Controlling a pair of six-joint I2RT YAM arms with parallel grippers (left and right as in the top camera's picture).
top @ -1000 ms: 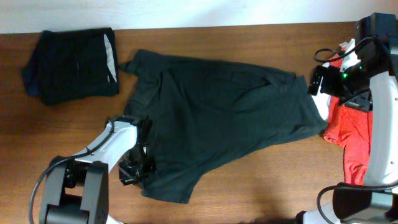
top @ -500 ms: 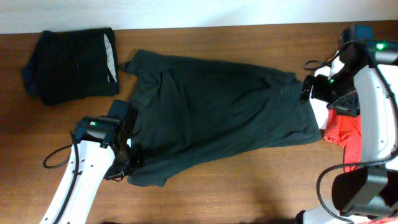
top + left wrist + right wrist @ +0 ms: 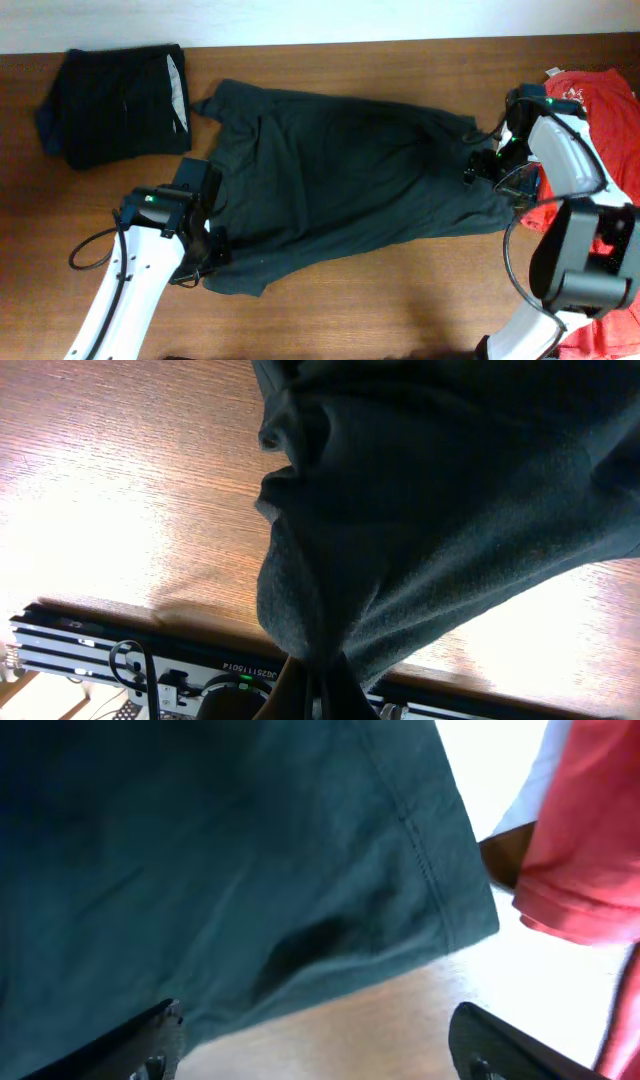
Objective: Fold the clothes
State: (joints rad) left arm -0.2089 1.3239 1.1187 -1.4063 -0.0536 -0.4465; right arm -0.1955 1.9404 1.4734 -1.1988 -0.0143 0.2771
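Note:
A large dark green-black garment (image 3: pixel 350 170) lies spread across the middle of the table; no white lettering shows on it. My left gripper (image 3: pixel 205 265) is shut on its lower left edge, and the cloth hangs bunched from the jaws (image 3: pixel 320 690) in the left wrist view (image 3: pixel 450 480). My right gripper (image 3: pixel 487 172) is open at the garment's right hem, jaws (image 3: pixel 315 1025) wide apart above the cloth. A red T-shirt (image 3: pixel 590 110) with a white sleeve lies at the far right and shows in the right wrist view (image 3: pixel 590 840). Lettered trousers are out of view.
A folded black garment with pale lining (image 3: pixel 115 105) lies at the back left corner. The wooden table (image 3: pixel 400 310) has its back edge against a white wall. Cables trail beside both arms.
My left gripper has pulled the garment's lower left corner up and left, shortening that flap. My right arm has come down towards the garment's right hem.

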